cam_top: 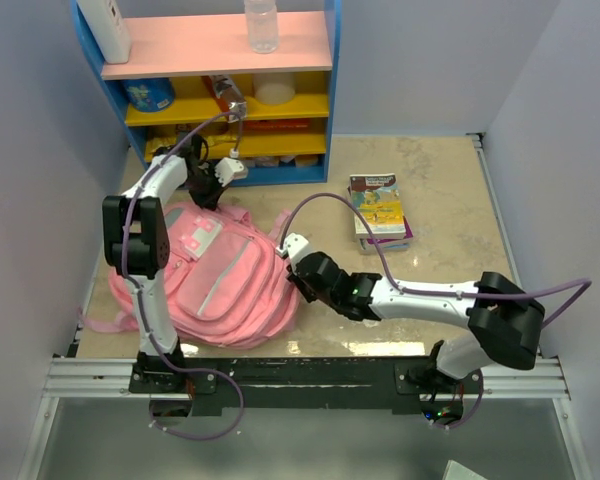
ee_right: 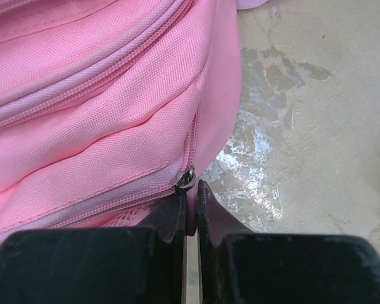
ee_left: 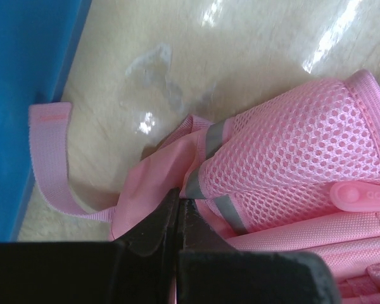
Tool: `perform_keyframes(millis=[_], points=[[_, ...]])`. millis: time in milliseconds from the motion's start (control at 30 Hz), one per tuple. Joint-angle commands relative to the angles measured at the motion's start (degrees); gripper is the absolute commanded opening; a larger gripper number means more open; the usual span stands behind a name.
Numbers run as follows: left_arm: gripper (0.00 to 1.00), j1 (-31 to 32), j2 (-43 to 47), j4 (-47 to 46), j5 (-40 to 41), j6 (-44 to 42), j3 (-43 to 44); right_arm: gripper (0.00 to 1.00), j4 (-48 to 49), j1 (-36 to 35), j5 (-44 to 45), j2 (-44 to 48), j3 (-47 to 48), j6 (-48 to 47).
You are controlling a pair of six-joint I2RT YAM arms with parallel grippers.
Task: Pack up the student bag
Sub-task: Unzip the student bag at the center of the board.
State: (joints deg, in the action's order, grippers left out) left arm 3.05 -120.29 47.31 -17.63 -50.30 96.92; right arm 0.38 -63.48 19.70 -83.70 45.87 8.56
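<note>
While the pink bag [cam_top: 220, 275] lay near the left edge of the surface [cam_top: 440, 190], our left fingers [ee_left: 157, 225] pinched its fabric and our right fingers [ee_right: 210, 218] clamped the zip pull [ee_right: 185, 179]; opening, we judged, called for a steady drag along the zip.

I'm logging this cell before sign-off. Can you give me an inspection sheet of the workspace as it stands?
Surface: beige marbled table, glossy, with glare patches.
Job's things: student bag lying flat at the left; visible zips closed. Books stacked to its right, apart from it.
Clutter: nothing seen.
Grippers: left gripper closed, apparently pinching bag fabric beside the mesh pocket; right gripper closed at a zip slider on the bag's edge.
Cables: purple cables arch off both arms, clear of the bag.
Surroundings: blue shelf unit behind, stocked; pale walls either side.
</note>
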Motion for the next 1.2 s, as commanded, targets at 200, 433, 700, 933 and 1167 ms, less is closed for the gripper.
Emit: perform_keyframes(millis=[200,433,700,933,1167], points=[[0.0,-11.4,5.7,-5.7,9.8,-1.7,-8.4,0.0,-7.0,3.4,3.2,-1.5,5.0,1.2],[0.15,-13.4,10.8,-2.4,4.6,-3.5,-12.8,0.0,-6.8,6.4,2.5,-2.3,7.9,-1.1],[0.32,-13.5,22.5,13.7,-21.5,-25.2,-14.3,0.0,-3.5,6.5,0.2,-3.7,6.9,-2.5],[0.53,-5.9,25.1,23.4,-34.8,-42.9,-14.2,0.0,1.3,6.5,-1.9,-3.3,5.0,-3.8],[0.55,5.7,13.3,23.9,-37.5,-42.3,-5.9,0.0,3.2,6.5,-3.9,-1.6,5.1,-4.7]])
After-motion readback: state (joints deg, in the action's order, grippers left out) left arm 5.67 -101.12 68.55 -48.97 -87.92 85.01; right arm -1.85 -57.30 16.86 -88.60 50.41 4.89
